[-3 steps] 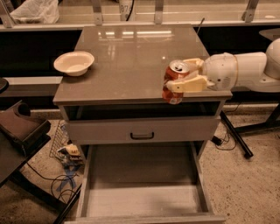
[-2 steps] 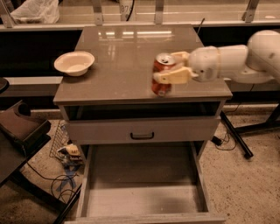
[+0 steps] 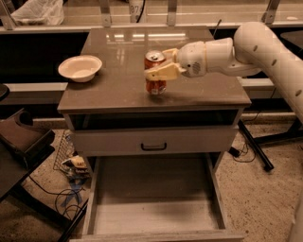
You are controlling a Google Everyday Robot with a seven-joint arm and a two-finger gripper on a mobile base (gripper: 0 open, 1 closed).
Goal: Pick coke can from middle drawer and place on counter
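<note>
The red coke can [image 3: 155,86] with a silver top stands upright on the glossy grey-brown counter [image 3: 118,85], near its middle. My gripper [image 3: 158,70] reaches in from the right on a white arm, and its tan fingers [image 3: 163,73] are closed around the can's upper part. The can's base looks to be touching the counter. Below, the middle drawer [image 3: 151,205] is pulled out, and its pale flat floor is bare.
A white bowl [image 3: 80,67] sits on the counter's left side. A shut drawer front [image 3: 154,141] with a black handle lies below the counter. A pale ledge with metal posts [image 3: 142,14] runs behind. Cables and clutter [image 3: 71,175] lie on the floor at left.
My gripper has carried the can leftward from the counter's right front edge to its middle and lowered it to the surface.
</note>
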